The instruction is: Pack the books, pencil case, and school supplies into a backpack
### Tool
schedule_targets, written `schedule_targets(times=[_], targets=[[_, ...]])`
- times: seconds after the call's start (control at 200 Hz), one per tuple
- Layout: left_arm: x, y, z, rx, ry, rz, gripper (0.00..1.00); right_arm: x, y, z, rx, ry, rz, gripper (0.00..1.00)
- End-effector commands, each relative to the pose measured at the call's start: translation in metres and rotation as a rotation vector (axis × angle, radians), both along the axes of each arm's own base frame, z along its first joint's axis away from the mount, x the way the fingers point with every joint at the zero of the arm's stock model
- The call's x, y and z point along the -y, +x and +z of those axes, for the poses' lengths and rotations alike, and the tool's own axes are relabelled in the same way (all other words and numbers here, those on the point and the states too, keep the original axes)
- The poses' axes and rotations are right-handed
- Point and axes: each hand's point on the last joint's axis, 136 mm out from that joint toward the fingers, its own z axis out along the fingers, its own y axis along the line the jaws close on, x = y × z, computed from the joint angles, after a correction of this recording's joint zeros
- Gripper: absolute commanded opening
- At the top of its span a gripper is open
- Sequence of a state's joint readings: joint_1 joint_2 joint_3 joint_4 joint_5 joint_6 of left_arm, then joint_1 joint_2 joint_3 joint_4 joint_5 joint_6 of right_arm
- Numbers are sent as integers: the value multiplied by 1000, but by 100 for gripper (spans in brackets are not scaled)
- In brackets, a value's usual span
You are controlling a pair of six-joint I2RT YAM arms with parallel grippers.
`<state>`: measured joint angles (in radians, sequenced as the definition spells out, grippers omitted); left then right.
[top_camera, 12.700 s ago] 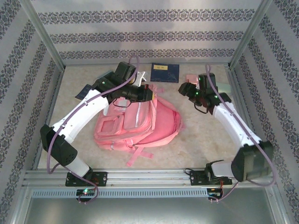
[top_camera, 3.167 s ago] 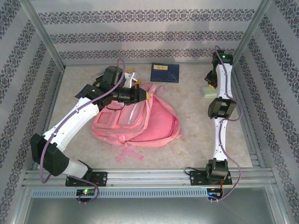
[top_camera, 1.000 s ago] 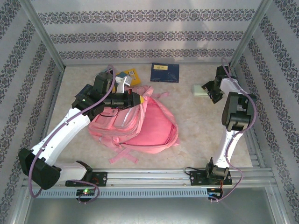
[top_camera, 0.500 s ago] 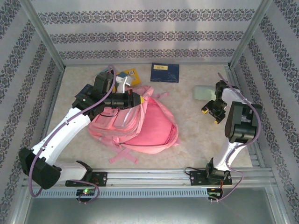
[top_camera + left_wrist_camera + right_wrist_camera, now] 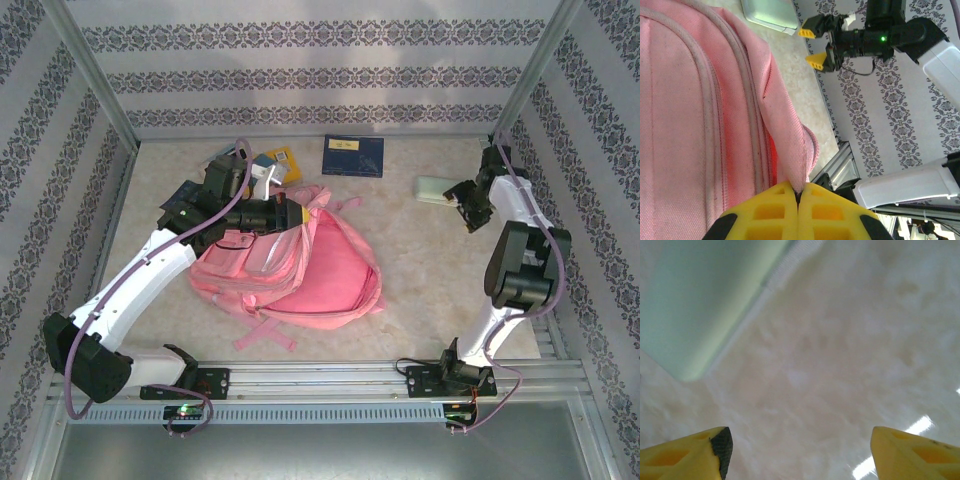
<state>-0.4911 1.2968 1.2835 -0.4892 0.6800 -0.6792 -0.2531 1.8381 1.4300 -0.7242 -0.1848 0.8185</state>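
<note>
The backpack (image 5: 330, 275) is seen lying flat on the table (image 5: 430, 290), left of centre in the top view. A fold of pink fabric at its upper edge is pinched by the left gripper (image 5: 799, 194). At the bottom of the left wrist view its yellow fingers (image 5: 765, 212) are pressed tight together, with the cloth rising out of the seam between them.

The pencil case (image 5: 432, 188) is found at the upper right of the top view, flat on the table and well apart from the backpack. The right gripper (image 5: 462, 200) is held just to the right of it, with its fingers spread and nothing caught between them. In the right wrist view the mint pouch is seen in the upper left corner, while the two yellow fingertips (image 5: 685, 455) sit at the bottom corners. Only bare table is seen between them (the case lies above and to the left of the gap, not inside it), and no contact with the case is shown.

A navy book (image 5: 353, 156) is laid at upper centre of the top view. A yellow-orange book (image 5: 281, 160) is partly covered just left of it, above the backpack.
</note>
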Motion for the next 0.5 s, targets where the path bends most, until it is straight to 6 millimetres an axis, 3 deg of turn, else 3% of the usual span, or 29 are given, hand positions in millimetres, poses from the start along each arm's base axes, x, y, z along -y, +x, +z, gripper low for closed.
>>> schedule_targets(times=[0.0,0.155,0.31,0.495], targets=[[-1,-1,18,65,-3,-8,0,12,37,10,99,37,-32,69],[-1,1,14,51,7,-1,0,32,63,11,127,1,9,62],[2,6,10,29,9,0,0,38,95,10,176,-2,65,55],[5,10,7,9,28,-7,0,54,117,-5,146,-36,77,51]])
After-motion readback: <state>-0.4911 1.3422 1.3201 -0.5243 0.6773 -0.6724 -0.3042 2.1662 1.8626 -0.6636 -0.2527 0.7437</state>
